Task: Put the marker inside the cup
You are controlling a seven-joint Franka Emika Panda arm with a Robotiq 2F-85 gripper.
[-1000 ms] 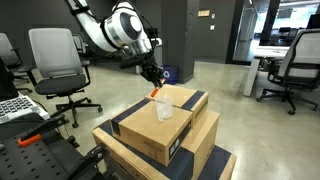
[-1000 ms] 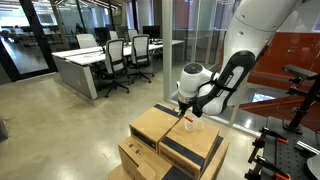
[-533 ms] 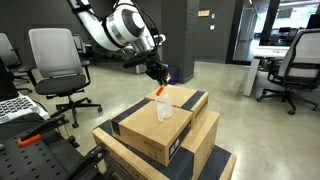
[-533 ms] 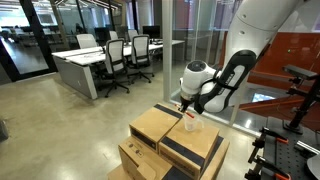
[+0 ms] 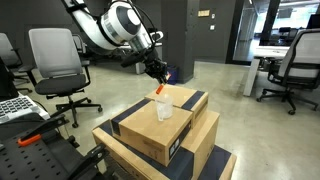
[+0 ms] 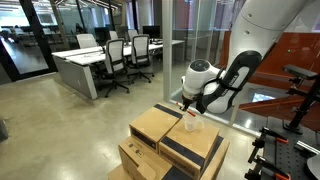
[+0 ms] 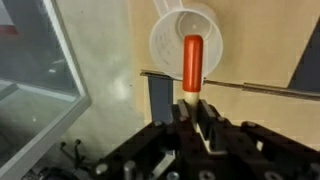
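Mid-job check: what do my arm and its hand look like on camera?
The white, rounded-shell arm has black sections at its joints. The black, blocky hand narrows towards its tips. A black cable runs along the arm.

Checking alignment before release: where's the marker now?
In the wrist view, the marker is centre frame, clamped between the jaws, its tip over the cup on the cardboard box.

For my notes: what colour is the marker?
The marker is red-orange, pale at its lower end; the wrist view shows it best.
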